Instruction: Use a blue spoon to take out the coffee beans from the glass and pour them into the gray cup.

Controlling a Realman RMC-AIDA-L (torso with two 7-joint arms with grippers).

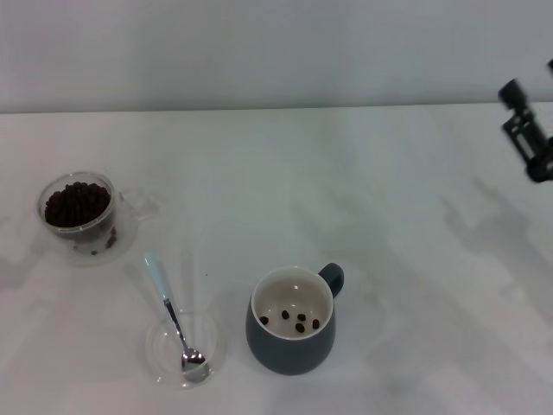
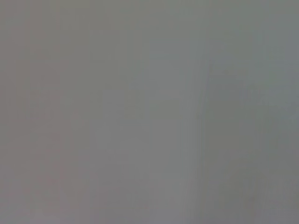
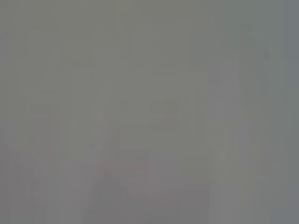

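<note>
In the head view the glass (image 1: 79, 216) stands at the left of the white table, holding coffee beans (image 1: 77, 205). The blue spoon (image 1: 173, 317) lies with its pale handle toward the glass and its metal bowl resting in a flat clear dish (image 1: 183, 349). The gray cup (image 1: 292, 320) stands at the front centre with a few beans (image 1: 294, 321) inside, handle to the back right. My right gripper (image 1: 529, 130) hangs at the far right edge, far from everything. My left gripper is out of view. Both wrist views show only plain grey.
The white table (image 1: 389, 216) stretches bare between the cup and the right gripper. A pale wall runs along the table's back edge.
</note>
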